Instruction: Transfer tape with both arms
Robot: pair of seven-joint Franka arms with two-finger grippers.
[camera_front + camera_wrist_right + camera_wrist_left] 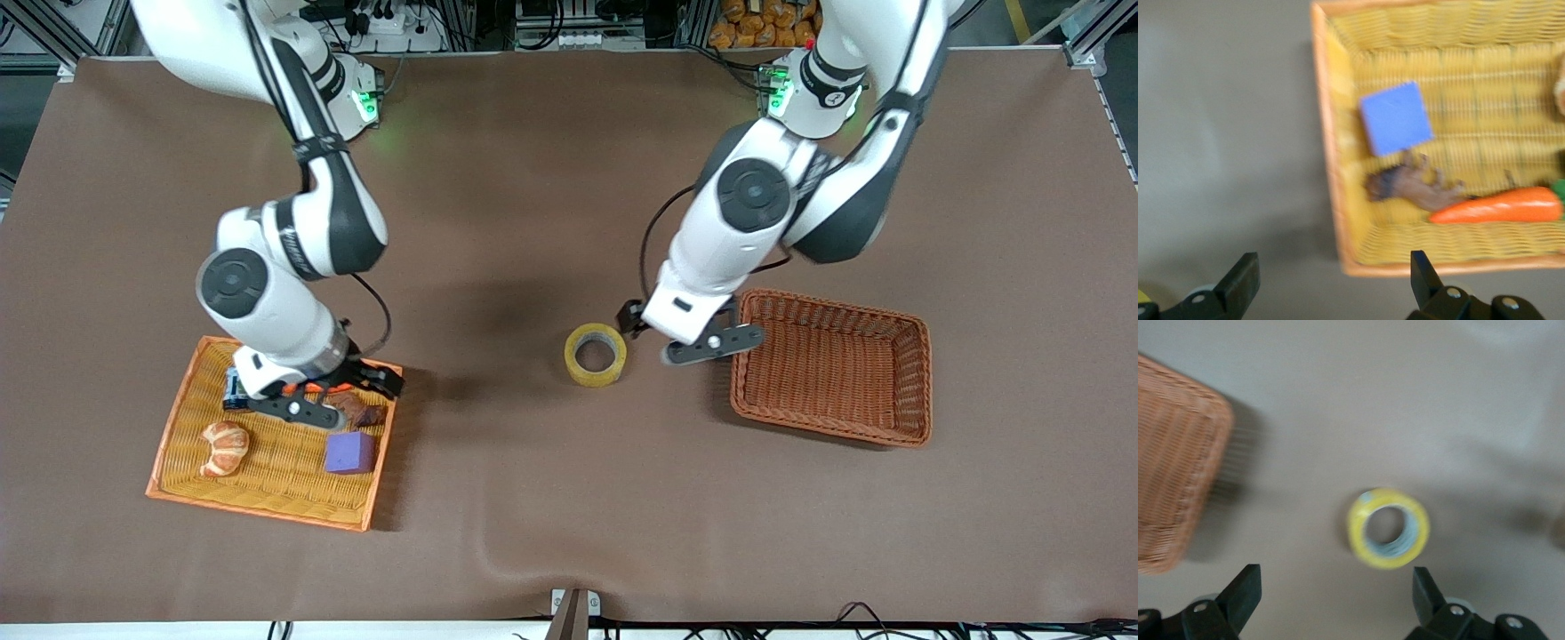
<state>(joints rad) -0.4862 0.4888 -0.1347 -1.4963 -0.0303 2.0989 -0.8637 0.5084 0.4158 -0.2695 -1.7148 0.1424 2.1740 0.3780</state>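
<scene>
Lying flat on the brown table (533, 516) between the orange tray (169, 444) and brown basket (920, 382), the tape (596, 355) sits beneath the spread, empty left gripper (1337, 600), while the right gripper (1331, 283), likewise spread and empty, hangs over the tray's edge.

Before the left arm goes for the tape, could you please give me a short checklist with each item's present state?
1. Tape lies on the bare table, nothing on it: ok.
2. Left gripper open: ok.
3. Left gripper around the tape: not ok, it is apart from the roll.
4. Brown basket beside the tape holds nothing: ok.
5. Right gripper open, over the orange tray: ok.
</scene>
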